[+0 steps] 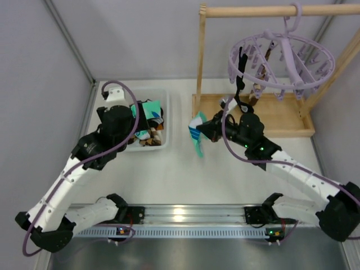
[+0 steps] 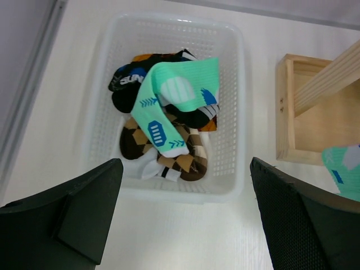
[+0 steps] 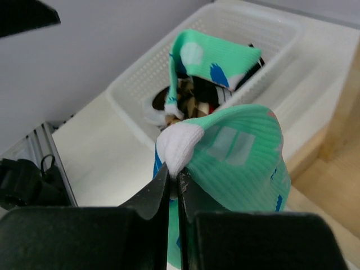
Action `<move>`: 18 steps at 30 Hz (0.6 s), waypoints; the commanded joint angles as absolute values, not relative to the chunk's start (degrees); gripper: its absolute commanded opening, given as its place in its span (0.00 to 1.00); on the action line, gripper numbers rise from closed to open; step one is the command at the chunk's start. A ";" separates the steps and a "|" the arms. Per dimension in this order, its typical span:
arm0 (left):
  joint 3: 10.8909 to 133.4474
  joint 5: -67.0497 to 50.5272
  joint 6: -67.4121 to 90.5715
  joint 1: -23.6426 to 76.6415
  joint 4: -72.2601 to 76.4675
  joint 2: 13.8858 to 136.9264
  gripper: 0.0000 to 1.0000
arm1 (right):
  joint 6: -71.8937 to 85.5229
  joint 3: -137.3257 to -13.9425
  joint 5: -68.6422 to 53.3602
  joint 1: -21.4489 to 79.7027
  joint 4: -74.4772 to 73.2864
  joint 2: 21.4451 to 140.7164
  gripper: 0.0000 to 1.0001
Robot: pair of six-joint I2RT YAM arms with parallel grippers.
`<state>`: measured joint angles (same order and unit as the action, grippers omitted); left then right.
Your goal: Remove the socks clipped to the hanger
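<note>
**Mint sock travelling from hanger to basket**

The right arm [image 1: 292, 169] reaches over the middle of the counter [image 1: 169, 180]. The right jaws are clamped on the white toe of a mint sock [image 3: 242, 163], so the rest of the sock hangs free below them. In the top view the sock is in the air between the wooden stand [image 1: 275, 115] and the basket [image 1: 167, 112], and it touches neither. A pinch at one end is probably enough, because the sock is light and soft.

The left arm [image 1: 67, 180] is stretched to the far left. The left jaws are wide apart above the basket and hold nothing. Inside the basket a second mint sock [image 2: 174, 95] lies on top of a pile [image 2: 185, 160] of black and brown argyle socks.

The hanger [image 1: 293, 62] hangs by its hook from the rail [image 1: 253, 11] at the far right. One black sock [image 1: 241, 84] is clipped on its left side, just beyond the right wrist. A brown sock hangs beside it. The other clips look empty, but those on the far side are too small to be sure.

The step in hand seems to be the carry. The sock should go further left until it is over the basket, and only then should the jaws open. Two things could go wrong. The dangling end may catch on the basket rim, and the left arm above the basket may stand in the way. After that, the black and brown socks remain to be pulled off.
</note>
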<state>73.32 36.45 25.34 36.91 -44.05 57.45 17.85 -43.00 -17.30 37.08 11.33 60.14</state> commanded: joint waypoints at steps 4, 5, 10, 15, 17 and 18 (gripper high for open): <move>73.39 47.26 20.92 36.83 -51.50 49.76 0.98 | 14.50 -59.92 -14.41 45.87 20.04 76.16 0.00; 73.13 48.33 20.48 36.83 -51.33 49.05 0.98 | 13.81 -62.12 -14.59 47.53 19.95 78.38 0.00; 71.46 55.62 21.79 36.74 -51.07 43.87 0.98 | 11.78 -78.72 -15.64 51.50 17.94 94.09 0.00; 69.96 58.62 22.85 36.74 -51.15 41.40 0.98 | 12.83 -92.27 -14.15 52.91 16.70 109.73 0.00; 69.61 58.54 22.94 36.74 -51.06 41.13 0.98 | 12.66 -97.44 -12.49 53.70 14.51 114.41 0.00; 69.52 58.10 23.03 36.83 -50.98 41.31 0.98 | 12.48 -99.21 -12.05 53.96 13.63 118.87 0.00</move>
<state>70.43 56.07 22.61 36.88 -50.43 40.99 13.06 -93.36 -14.00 52.47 14.90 111.81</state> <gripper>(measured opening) 0.984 0.017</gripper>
